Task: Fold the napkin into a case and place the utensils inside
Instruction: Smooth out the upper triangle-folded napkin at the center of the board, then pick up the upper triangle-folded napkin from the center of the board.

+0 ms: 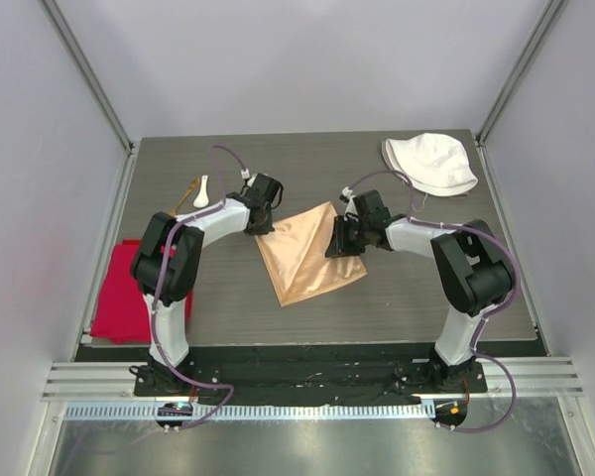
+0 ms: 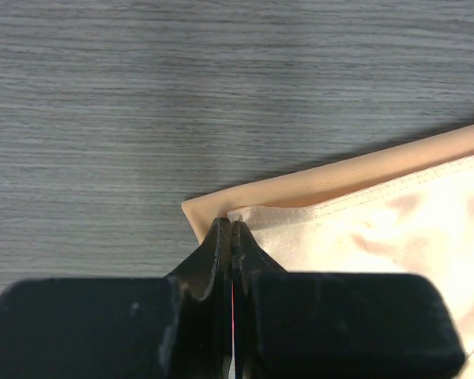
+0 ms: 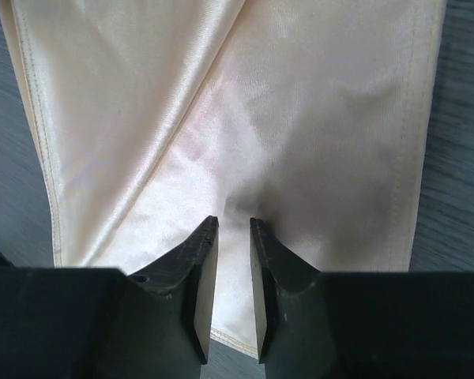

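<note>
I see left gripper (image 2: 226,225) pinched shut on napkin (image 1: 307,253) corner; right gripper (image 3: 234,225) jaws slightly parted over napkin.

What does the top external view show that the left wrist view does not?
Only top external: the white hat, red cloth, spoon, fork and right pincer. Only left wrist: the napkin lying in two layers at the corner where the left pincer is shut. Both: the napkin, the left pincer and the grey table.
</note>
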`<state>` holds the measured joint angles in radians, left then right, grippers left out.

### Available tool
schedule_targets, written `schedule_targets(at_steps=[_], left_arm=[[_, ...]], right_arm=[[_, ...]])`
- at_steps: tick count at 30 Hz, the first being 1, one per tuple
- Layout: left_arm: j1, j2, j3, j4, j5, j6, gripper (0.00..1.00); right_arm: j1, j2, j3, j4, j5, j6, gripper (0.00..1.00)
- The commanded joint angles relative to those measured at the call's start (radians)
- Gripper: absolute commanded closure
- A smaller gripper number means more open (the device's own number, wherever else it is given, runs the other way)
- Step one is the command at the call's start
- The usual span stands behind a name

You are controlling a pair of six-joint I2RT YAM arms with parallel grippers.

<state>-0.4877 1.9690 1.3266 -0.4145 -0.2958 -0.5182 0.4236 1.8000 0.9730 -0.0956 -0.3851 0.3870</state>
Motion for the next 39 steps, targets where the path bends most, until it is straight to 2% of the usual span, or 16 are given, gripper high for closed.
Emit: schedule_targets(at_steps=[1,5,11,14,17,22,27,32,37,39], left_arm=[[0.009,-0.068,-0.04,0.016,-0.025,-0.039,1.0],[0.011,-0.088,-0.043,0.003,-0.025,-0.048,1.0],[0.012,-0.101,-0.059,-0.01,-0.022,-0.069,1.0],[0.014,-0.107,-0.076,0.005,-0.009,-0.077,1.0],[0.015,-0.105,-0.087,0.023,0.017,-0.08,1.0],[0.015,-0.108,-0.09,0.028,0.03,-0.089,1.0],[0.015,-0.119,-0.092,0.014,0.035,-0.109,0.97],[0.017,-0.122,-0.104,0.02,0.055,-0.138,0.92],[0.02,-0.108,-0.106,0.016,0.069,-0.152,0.92],[0.02,-0.107,-0.109,0.019,0.073,-0.155,0.92]], right_arm=[[-0.006,0.006,0.045,-0.098,0.129,-0.071,0.69],[0.021,-0.036,0.059,-0.13,0.172,-0.091,0.63],[0.161,-0.125,0.121,-0.203,0.271,-0.131,0.31],[0.259,-0.13,0.153,-0.219,0.319,-0.143,0.23],[0.316,-0.099,0.19,-0.227,0.345,-0.137,0.2],[0.382,-0.062,0.236,-0.214,0.338,-0.154,0.2],[0.443,-0.039,0.225,-0.216,0.342,-0.192,0.23],[0.51,-0.047,0.181,-0.194,0.339,-0.204,0.32],[0.543,-0.048,0.145,-0.199,0.367,-0.192,0.44],[0.558,-0.045,0.129,-0.205,0.38,-0.194,0.46]])
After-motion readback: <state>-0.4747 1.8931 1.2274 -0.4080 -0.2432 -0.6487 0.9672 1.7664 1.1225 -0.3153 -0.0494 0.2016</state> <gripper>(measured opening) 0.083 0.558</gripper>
